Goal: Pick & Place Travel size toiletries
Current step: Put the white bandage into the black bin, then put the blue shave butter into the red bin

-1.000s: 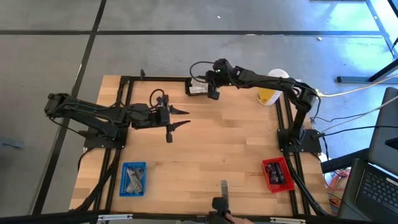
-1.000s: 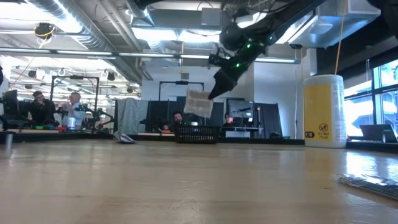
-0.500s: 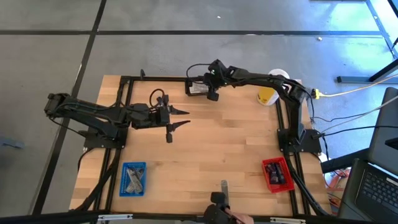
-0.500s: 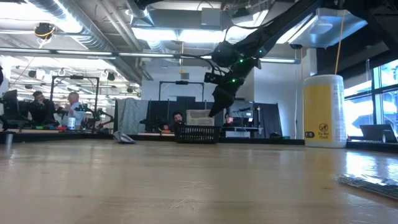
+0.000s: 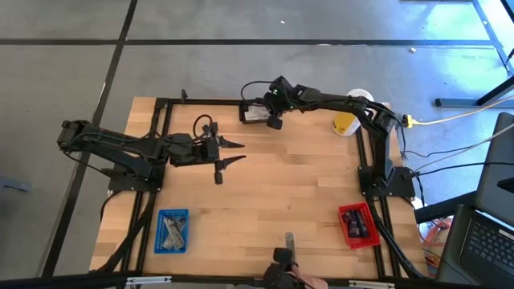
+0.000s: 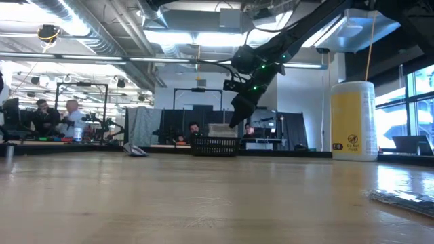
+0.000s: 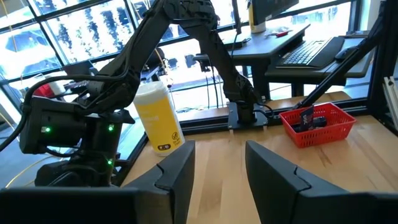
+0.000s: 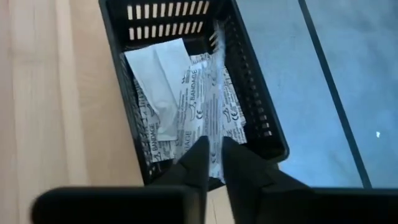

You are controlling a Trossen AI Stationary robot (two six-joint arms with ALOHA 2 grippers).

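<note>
right gripper [image 8: 213, 163] over black basket [image 5: 255, 113] at far table edge, jaws just parted, empty; bandage sachets [image 8: 186, 106] lie inside; drop step, next retreat for another. left gripper [image 5: 233, 152] idle mid-table, half open, holding nothing

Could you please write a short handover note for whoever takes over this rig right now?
Right gripper: above the black basket at the table's far edge, slightly open, holding nothing.
Left gripper: open, empty, waiting over the table's left half.
Done: white sachets lie in the basket.
Left: items remain in the blue tray and red tray near the front edge.
</note>
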